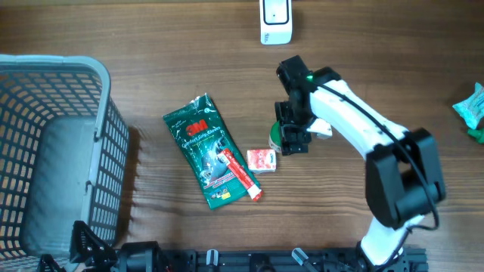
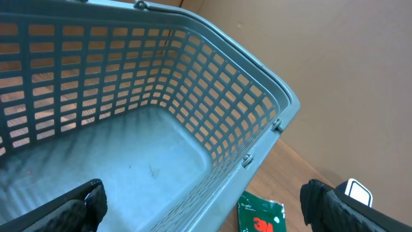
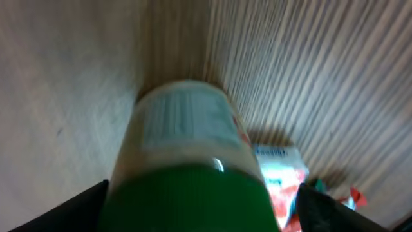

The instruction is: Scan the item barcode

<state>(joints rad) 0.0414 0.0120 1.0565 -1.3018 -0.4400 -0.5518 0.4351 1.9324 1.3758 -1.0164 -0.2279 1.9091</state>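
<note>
I am holding my right claw wide open around the green-capped bottle sitting on the desk just beside a small red and white box, ready to grab it for scanning, while my left claw is hanging open and empty over the basket.

Green-capped bottle blurred, cut by lower edge, mostly hidden under right tool overhead, basket cropped left, scanner cropped top
</note>
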